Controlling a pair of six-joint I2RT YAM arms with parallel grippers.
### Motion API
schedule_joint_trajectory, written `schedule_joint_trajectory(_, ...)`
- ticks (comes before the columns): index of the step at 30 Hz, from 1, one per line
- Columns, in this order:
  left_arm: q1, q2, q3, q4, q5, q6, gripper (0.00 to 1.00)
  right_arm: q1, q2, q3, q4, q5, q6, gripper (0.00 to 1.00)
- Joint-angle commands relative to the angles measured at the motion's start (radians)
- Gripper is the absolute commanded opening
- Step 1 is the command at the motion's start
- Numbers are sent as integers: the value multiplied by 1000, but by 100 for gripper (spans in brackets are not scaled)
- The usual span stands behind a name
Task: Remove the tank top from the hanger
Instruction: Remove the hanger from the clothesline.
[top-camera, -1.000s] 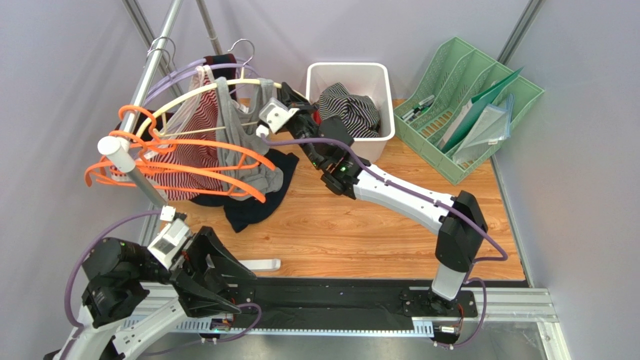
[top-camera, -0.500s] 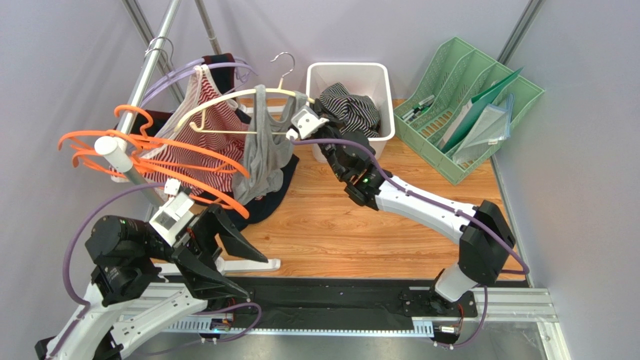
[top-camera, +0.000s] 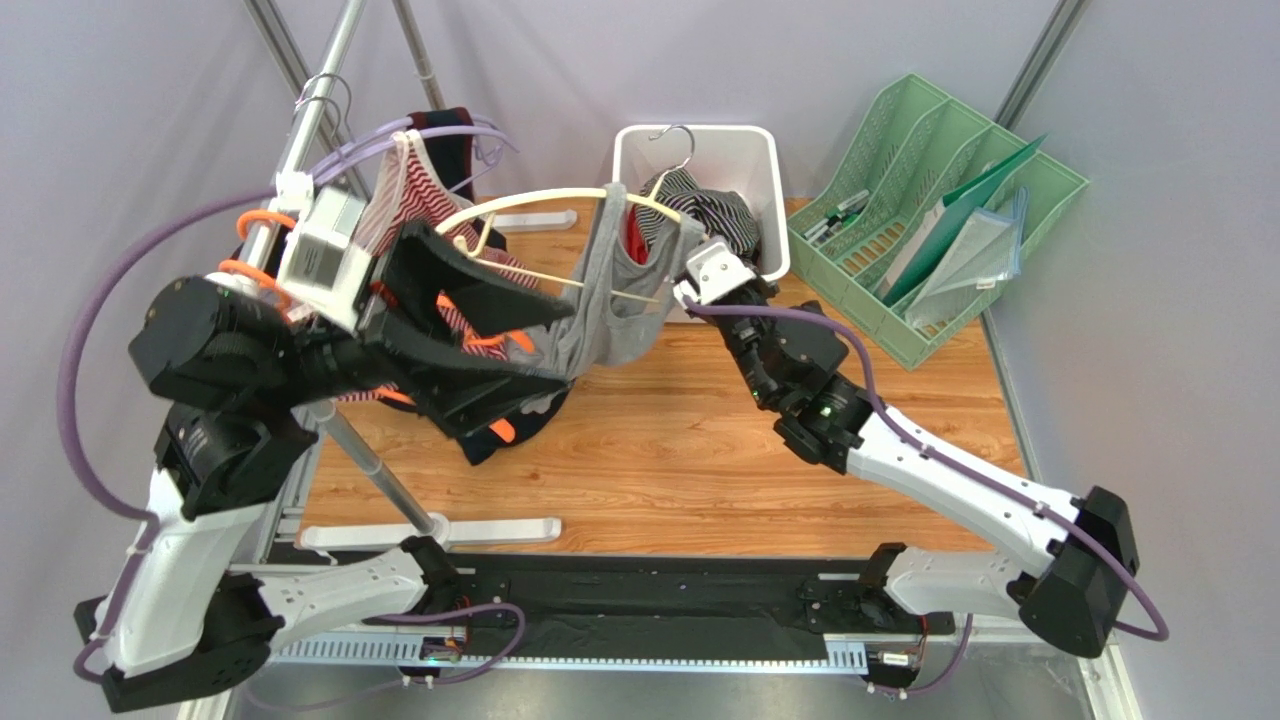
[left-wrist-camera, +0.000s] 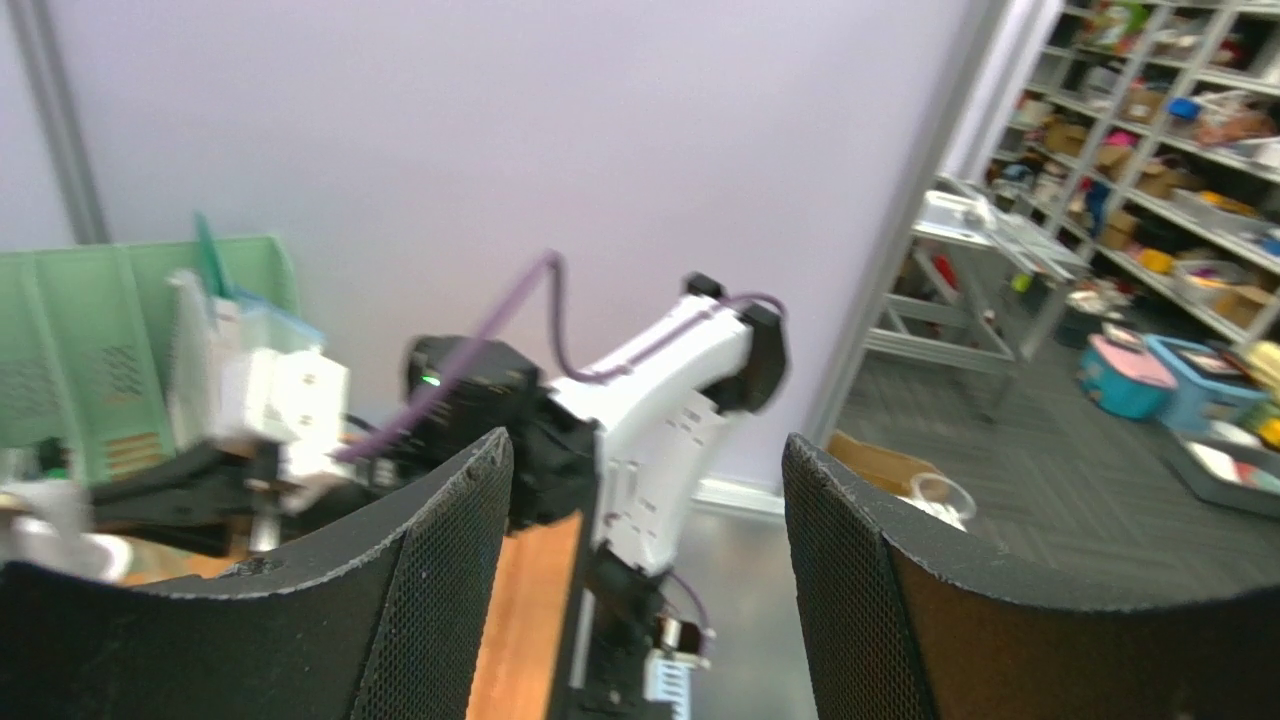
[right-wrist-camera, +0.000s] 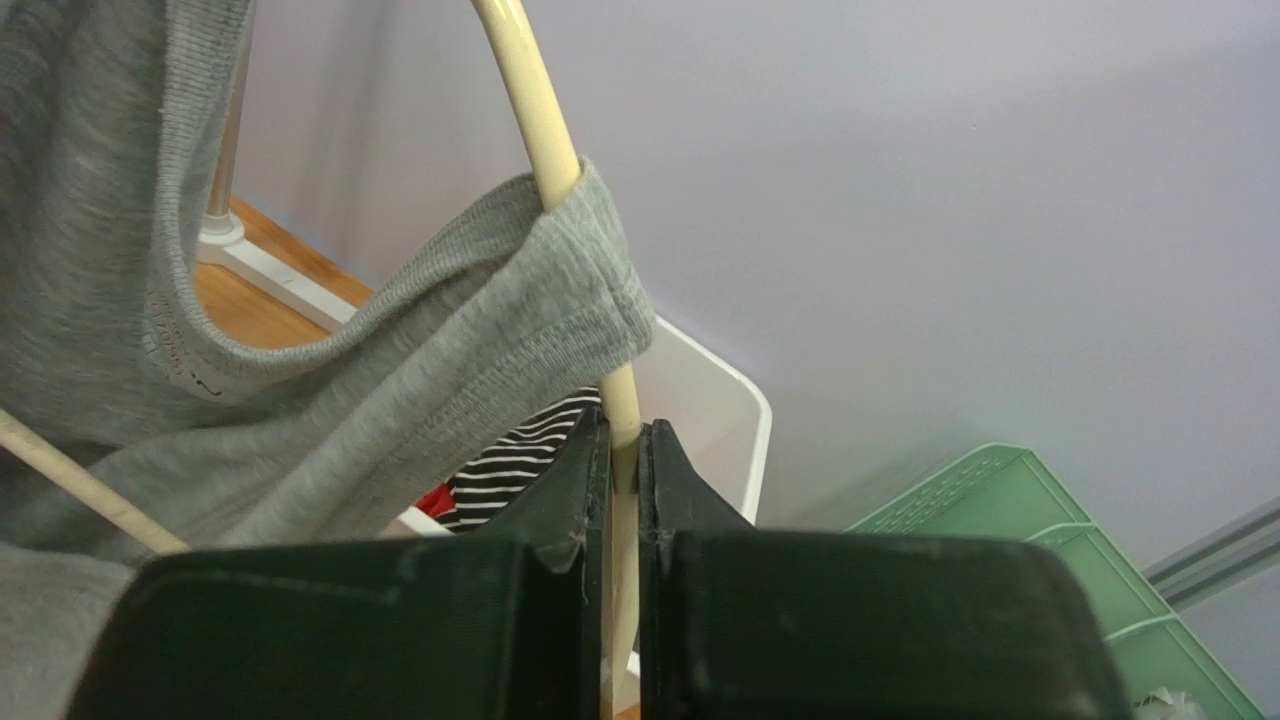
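**Materials and surface finish, work area**

The tank top (right-wrist-camera: 376, 368) is grey ribbed knit cloth, matt, with a stitched hem. The hanger (right-wrist-camera: 529, 105) is a smooth cream bar with a satin sheen; wood or plastic cannot be told. Its hook (top-camera: 687, 138) is bright metal. The right tool (right-wrist-camera: 624, 438) is matt black plastic. The left tool (left-wrist-camera: 646, 447) has matt black pads (left-wrist-camera: 451, 570) with a fine mesh texture. The tabletop (top-camera: 676, 480) shows wood grain with low sheen. The bin (top-camera: 736, 140) is smooth white plastic, the file tray (top-camera: 917, 113) green slotted plastic, and the rack pole (top-camera: 323, 83) polished metal.

The left arm (top-camera: 211, 360) rears high with its wrist level, jaws spread wide and pointing right. The right arm (top-camera: 932, 465) stretches far forward and left, wrist raised, jaws pinched on the hanger (right-wrist-camera: 520, 75).
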Motion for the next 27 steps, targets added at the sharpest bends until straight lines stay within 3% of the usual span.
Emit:
schedule_joint_trajectory(1,-2,182,134,-107,-124,144,72,1,-75,42,-89,-19,112,0)
schedule_joint_trajectory(7,-2,398,364,-228,-248,253,71,5,-134,102,-293,-54,126,0)
schedule_joint_trajectory(11,-2,492,439,-279,-312,308,71,6,-164,125,-405,-74,116,0)
schedule_joint_trajectory(16,0,531,429,-349,-473,353,69,6,-203,123,-479,-73,72,0)
schedule_joint_trajectory(27,-2,517,373,-371,-602,312,59,6,-219,126,-505,-80,73,0)
